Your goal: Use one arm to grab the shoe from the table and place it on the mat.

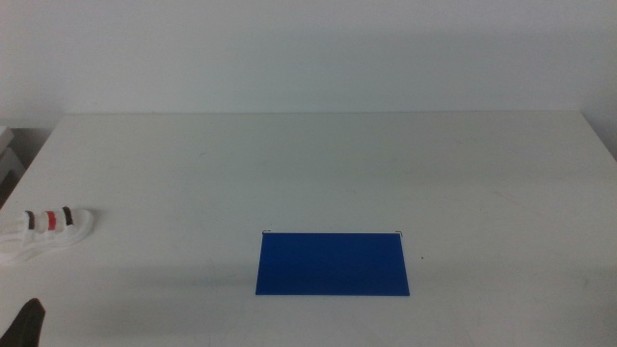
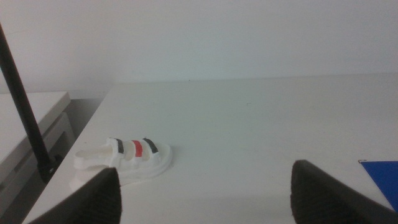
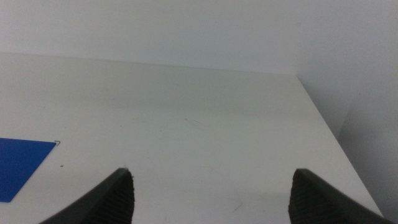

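Note:
The white shoe [image 1: 46, 232] with black, red and black straps lies on the white table [image 1: 318, 164] at its far left edge. It also shows in the left wrist view [image 2: 124, 160], ahead of my left gripper [image 2: 208, 190], whose jaws stand wide apart and empty. Only a dark tip of the left gripper [image 1: 27, 323] shows at the bottom left of the middle view. The blue mat [image 1: 333, 263] lies flat at the table's front centre, with nothing on it. My right gripper [image 3: 211, 193] is open and empty, out of the middle view; a corner of the mat [image 3: 18, 165] shows beside it.
A black cable or rod [image 2: 25, 112] slants past the table's left edge near the shoe. A white shelf or cabinet [image 2: 31, 124] stands beyond that edge. The table's right edge [image 3: 329, 130] drops off near the right gripper.

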You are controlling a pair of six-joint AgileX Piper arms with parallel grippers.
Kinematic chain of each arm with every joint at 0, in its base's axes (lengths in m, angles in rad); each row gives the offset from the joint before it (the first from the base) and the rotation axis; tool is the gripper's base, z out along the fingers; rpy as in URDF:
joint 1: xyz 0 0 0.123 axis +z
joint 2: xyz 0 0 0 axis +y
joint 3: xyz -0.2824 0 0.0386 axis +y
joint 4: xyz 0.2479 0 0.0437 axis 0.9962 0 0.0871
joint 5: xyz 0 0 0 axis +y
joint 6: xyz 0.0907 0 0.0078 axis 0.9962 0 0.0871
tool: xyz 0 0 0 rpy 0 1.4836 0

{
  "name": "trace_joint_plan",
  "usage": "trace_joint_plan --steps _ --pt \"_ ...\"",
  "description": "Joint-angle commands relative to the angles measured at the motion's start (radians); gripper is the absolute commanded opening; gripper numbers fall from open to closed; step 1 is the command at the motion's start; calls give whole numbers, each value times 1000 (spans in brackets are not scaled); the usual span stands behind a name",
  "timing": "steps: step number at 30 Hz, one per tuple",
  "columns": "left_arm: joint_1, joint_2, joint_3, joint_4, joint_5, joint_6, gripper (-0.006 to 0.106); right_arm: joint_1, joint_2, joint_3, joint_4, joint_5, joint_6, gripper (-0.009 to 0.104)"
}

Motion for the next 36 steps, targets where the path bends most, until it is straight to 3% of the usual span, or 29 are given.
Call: trace_joint_plan --steps 1,8,24,29,36 --pt "-2 -14 8 -12 -82 -12 94 -2 -26 5 -9 -76 -8 64" --pt "0 240 -223 -10 -24 -7 94 -2 -26 5 -9 -76 -8 64" --pt "-1 816 -1036 97 611 72 94 -2 -26 5 -9 -76 -8 64" --pt "-1 953 -1184 130 666 221 94 -2 -26 5 -9 -76 -8 64" --pt "-1 1148 -1334 134 829 279 94 -2 -26 5 -9 -76 -8 64"
